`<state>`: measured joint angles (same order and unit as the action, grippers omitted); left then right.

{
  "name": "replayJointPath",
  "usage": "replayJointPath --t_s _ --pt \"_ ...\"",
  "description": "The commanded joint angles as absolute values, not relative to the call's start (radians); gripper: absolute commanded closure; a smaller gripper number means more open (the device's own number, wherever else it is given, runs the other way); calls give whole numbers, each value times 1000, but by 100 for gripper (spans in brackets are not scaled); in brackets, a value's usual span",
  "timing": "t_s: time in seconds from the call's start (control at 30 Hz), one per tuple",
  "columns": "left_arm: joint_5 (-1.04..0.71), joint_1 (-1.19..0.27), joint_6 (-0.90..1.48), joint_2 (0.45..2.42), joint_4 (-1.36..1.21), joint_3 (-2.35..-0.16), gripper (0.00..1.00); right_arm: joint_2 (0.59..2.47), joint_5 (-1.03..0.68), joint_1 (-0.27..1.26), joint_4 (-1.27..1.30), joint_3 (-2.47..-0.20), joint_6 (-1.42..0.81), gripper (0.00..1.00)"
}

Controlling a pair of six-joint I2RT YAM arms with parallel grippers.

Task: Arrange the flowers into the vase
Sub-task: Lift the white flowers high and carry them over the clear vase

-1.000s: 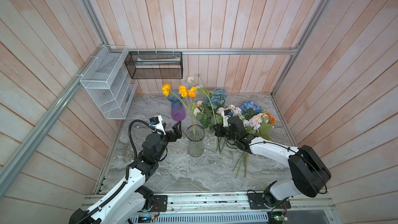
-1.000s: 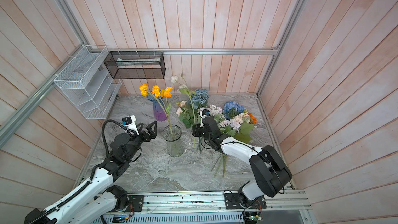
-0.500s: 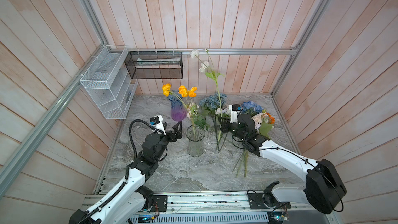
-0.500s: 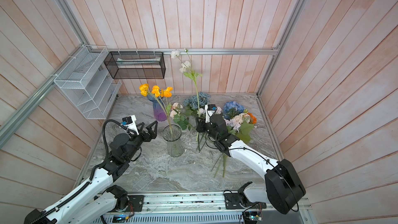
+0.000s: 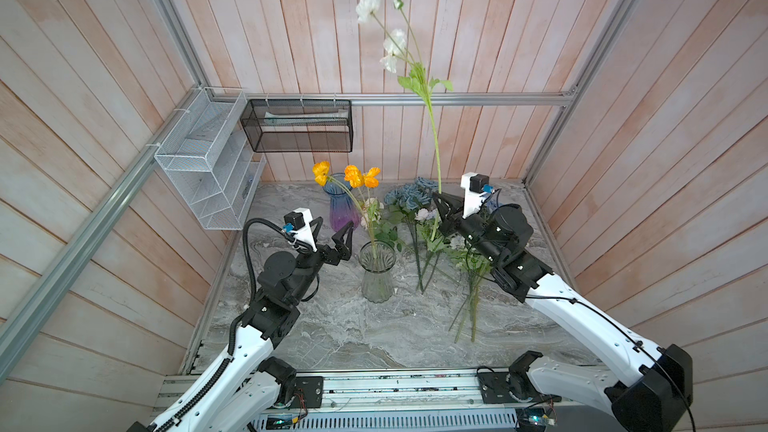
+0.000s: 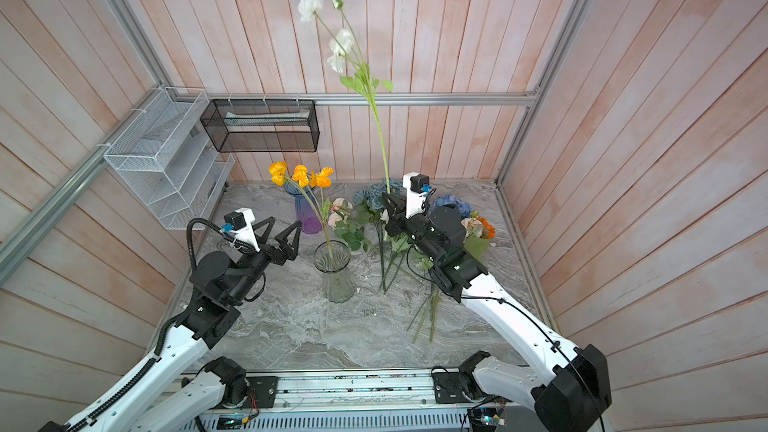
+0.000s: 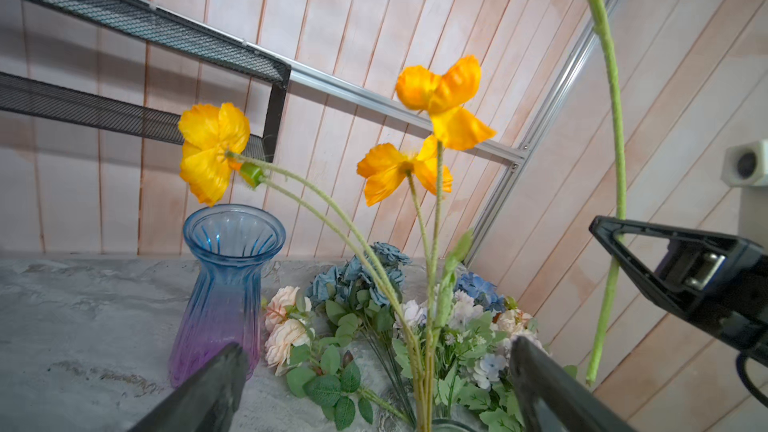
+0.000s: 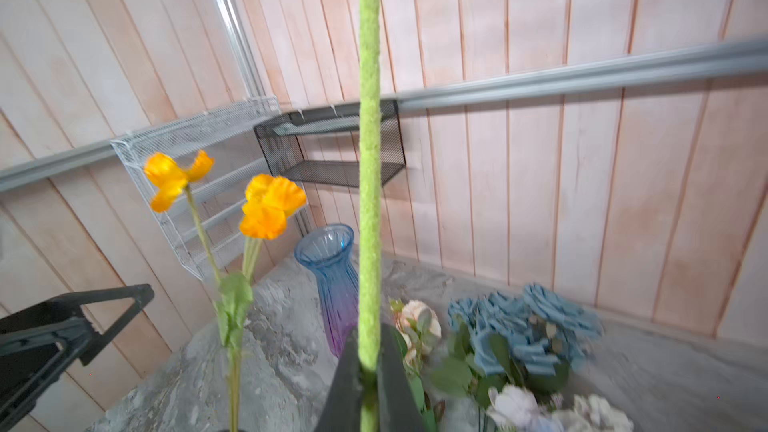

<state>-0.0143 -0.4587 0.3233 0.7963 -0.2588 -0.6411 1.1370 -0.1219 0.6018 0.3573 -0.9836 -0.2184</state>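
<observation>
Right gripper [image 5: 441, 205], clamped on the white-bloomed long green-stemmed poppy spray [image 5: 432, 126], is now holding it upright, raised off the flower pile [image 5: 405, 201] lying right of the clear ribbed glass vase [image 5: 376, 272], readying insertion, while left gripper [image 5: 333, 229] is hovering wide open left of that vase.

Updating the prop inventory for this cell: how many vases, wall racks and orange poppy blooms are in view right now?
Vases: 2, the clear glass vase and the blue-and-purple vase
Wall racks: 2, the white wire rack and the black mesh rack
Orange poppy blooms: 3
Total: 7
</observation>
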Motion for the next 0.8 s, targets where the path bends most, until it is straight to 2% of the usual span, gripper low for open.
replayJointPath --t_s 0.0,0.2,0.5,0.57,0.67,0.77 --pt "-113 -455 282 783 -254 -710 0 1152 -267 621 484 -1026 -170 100" --pt "-240 -455 295 786 -247 -807 0 1229 -377 703 581 -1082 -146 100" --pt "-374 -455 346 791 -272 -867 1 1357 -372 844 650 -1083 -32 100" --pt "-388 -456 350 798 -280 -873 4 1379 -370 861 655 -1079 -13 100" --pt "-378 -456 344 809 -289 -882 17 1399 -360 882 671 -1057 13 100" --pt "-360 -455 336 821 -307 -893 19 1402 -357 900 709 -1016 46 100"
